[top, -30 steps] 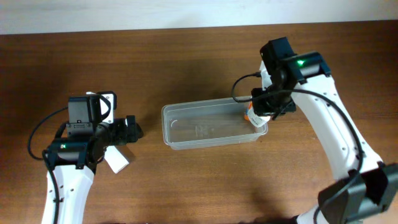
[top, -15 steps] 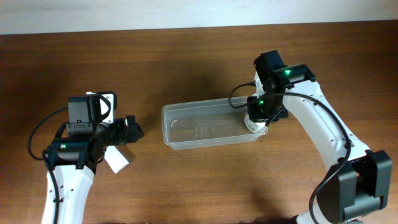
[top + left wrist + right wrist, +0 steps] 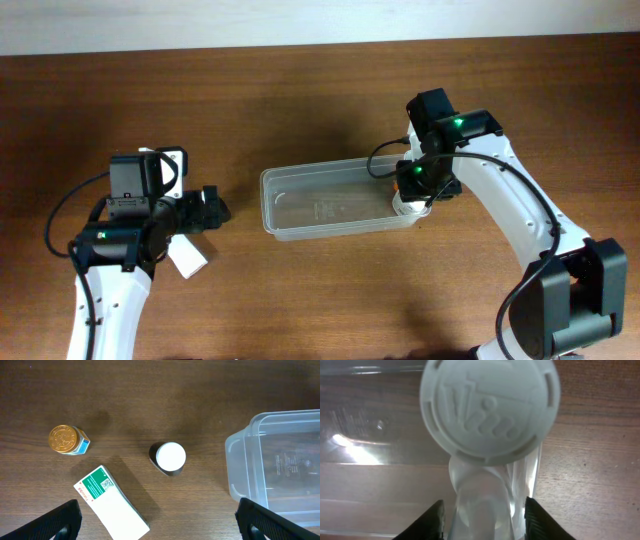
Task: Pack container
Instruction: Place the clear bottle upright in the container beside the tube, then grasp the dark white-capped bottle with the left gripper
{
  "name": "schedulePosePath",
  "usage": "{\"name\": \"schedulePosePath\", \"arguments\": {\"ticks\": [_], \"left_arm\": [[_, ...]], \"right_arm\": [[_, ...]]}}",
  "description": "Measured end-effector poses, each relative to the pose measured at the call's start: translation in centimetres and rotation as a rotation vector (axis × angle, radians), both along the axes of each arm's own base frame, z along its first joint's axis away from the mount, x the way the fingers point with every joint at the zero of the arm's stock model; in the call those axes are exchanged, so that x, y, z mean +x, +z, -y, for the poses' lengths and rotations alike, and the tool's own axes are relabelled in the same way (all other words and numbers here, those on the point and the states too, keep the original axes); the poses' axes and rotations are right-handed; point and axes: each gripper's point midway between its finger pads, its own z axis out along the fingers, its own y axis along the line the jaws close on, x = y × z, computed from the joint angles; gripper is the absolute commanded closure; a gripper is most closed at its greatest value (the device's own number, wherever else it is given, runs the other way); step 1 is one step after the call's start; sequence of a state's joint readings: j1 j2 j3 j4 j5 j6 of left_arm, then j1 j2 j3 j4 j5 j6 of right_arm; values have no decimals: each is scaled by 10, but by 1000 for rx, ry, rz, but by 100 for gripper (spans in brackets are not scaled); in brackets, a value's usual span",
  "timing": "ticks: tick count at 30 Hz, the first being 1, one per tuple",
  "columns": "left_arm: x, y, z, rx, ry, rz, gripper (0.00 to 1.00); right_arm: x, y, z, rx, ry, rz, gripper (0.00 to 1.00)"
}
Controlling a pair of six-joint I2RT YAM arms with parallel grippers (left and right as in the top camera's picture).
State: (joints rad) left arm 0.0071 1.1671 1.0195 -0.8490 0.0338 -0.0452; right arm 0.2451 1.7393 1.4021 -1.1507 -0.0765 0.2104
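One container (image 3: 320,208) under right end effector (image 3: 412,197)

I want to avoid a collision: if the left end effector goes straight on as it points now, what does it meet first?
Probably the white-capped bottle, upright and centred ahead of the open left end effector. Depth is unclear; the box and container lie to the sides.

We see a brown wooden table (image 3: 320,90) with the clear container (image 3: 325,208) resting at its middle. On the left half, a white box (image 3: 112,505) with a green label lies flat. A gold-lidded jar (image 3: 65,439) sits nearer the left edge, and a dark white-capped bottle (image 3: 170,457) stands between jar and container.
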Motion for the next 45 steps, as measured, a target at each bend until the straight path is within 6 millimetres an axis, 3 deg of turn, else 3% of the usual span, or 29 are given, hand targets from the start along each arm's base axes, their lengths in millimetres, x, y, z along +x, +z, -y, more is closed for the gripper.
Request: {"name": "schedulePosePath", "arguments": {"ticks": [18,22,24,26,31,35,41,45], "left_arm": [[0,0,0,0,0,0,1],[0,0,0,0,0,0,1],[0,0,0,0,0,0,1],[0,0,0,0,0,0,1],[0,0,0,0,0,0,1],[0,0,0,0,0,0,0],[0,0,0,0,0,-2,1],[-1,-1,0,0,-1,-7,1]], "right_arm": [[0,5,3,-12,11,18,49],[2,35,10,-45,6,77,45],[7,62,16,-66,3,143,31],[14,94,20,-80,-6,234,5],[22,167,31,-74,-41,460,2],[22,198,64,-86,-140,556,2],[12,189,119,-108,-325,489,2],[2,180,146,-93,-426,438,2]]}}
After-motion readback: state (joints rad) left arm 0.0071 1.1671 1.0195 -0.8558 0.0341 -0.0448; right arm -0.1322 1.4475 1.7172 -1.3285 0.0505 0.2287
